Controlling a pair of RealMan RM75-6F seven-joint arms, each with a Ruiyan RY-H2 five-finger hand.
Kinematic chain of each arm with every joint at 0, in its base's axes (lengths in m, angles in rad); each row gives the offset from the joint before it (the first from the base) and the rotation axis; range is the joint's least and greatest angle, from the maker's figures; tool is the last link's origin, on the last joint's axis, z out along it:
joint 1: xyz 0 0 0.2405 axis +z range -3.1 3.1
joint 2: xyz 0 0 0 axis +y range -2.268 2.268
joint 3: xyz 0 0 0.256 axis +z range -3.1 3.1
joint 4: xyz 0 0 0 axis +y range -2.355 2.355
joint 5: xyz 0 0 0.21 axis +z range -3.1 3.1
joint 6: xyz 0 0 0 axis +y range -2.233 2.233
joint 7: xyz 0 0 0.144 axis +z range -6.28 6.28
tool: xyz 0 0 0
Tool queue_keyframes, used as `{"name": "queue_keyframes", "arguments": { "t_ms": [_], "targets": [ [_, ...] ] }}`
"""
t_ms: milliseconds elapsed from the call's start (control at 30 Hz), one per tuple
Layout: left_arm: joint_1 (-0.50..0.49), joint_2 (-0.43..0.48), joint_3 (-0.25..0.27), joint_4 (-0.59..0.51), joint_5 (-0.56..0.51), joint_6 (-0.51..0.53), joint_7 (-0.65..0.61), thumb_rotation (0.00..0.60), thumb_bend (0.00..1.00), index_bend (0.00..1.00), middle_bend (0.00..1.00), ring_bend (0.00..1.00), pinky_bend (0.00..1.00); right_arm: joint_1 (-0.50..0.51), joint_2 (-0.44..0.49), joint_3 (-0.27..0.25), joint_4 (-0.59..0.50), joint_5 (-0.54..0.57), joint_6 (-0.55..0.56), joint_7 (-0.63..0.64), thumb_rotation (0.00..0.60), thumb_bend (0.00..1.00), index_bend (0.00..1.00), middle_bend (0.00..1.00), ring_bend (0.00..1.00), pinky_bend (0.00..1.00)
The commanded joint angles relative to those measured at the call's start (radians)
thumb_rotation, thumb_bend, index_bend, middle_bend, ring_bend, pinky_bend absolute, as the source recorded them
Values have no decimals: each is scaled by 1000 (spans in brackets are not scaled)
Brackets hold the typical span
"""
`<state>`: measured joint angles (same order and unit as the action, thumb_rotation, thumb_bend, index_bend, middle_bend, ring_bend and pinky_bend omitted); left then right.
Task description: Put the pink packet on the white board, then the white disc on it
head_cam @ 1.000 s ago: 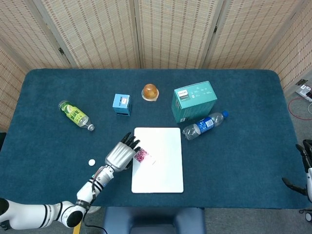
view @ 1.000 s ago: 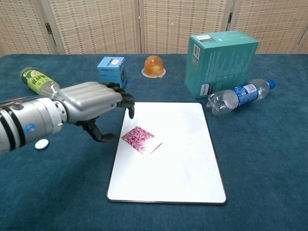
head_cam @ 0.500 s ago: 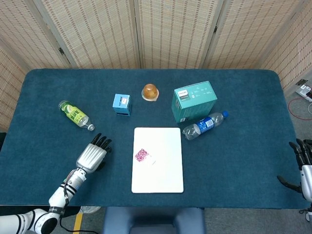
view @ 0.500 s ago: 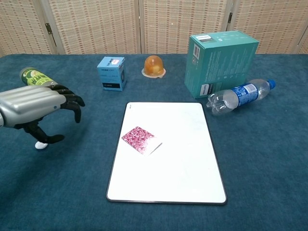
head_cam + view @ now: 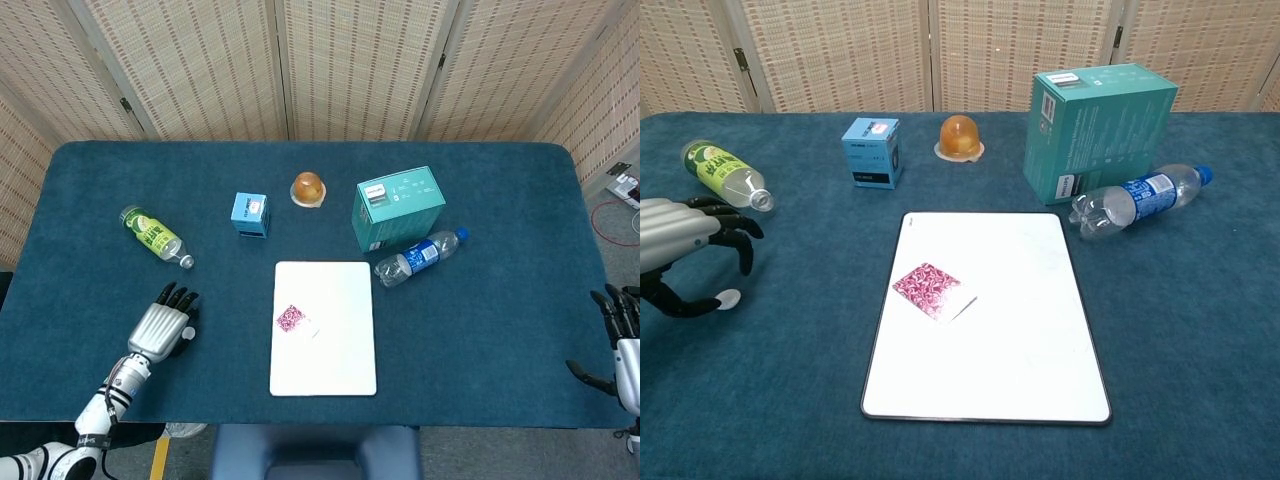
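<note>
The pink packet [image 5: 291, 319] [image 5: 928, 287] lies flat on the left part of the white board [image 5: 327, 368] [image 5: 1025, 350]. The small white disc [image 5: 728, 298] [image 5: 187, 335] sits on the blue cloth well left of the board. My left hand [image 5: 163, 323] [image 5: 678, 238] hovers just left of the disc, fingers apart and curved, holding nothing; its thumb tip lies right beside the disc. My right hand [image 5: 620, 345] shows only at the head view's right edge, fingers spread and empty.
A green bottle [image 5: 155, 235] [image 5: 725, 170] lies behind the left hand. Along the back stand a small blue box [image 5: 250, 213] [image 5: 872, 152], an orange jelly cup [image 5: 308, 188] [image 5: 960, 137] and a teal box [image 5: 398, 207] [image 5: 1100, 125]. A water bottle [image 5: 420, 256] [image 5: 1140, 200] lies right of the board.
My left hand has drawn back leftward from beside the packet on the board to the disc. The packet stays where it lay. The right hand has barely shifted.
</note>
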<state>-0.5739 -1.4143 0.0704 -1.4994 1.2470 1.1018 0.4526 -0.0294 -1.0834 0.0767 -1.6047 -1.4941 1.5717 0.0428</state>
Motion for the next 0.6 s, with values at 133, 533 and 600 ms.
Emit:
{"name": "queue_keyframes", "arguments": {
  "t_ms": [133, 533, 600],
  "targets": [
    [13, -17, -8, 23, 2, -9, -10, 600, 360, 414, 173, 114, 7, -2, 3, -1, -6, -3, 5, -5, 600, 67, 86, 58, 52, 6],
    [25, -40, -30, 55, 9, -30, -11, 600, 359, 451, 173, 119, 7, -5, 6, -1, -11, 0, 10, -7, 600, 67, 86, 58, 50, 6],
    [27, -44, -33, 61, 8, -33, -11, 600, 360, 457, 173, 120, 8, -6, 6, -2, -10, 1, 10, -7, 600, 67, 86, 58, 50, 6]
  ]
}}
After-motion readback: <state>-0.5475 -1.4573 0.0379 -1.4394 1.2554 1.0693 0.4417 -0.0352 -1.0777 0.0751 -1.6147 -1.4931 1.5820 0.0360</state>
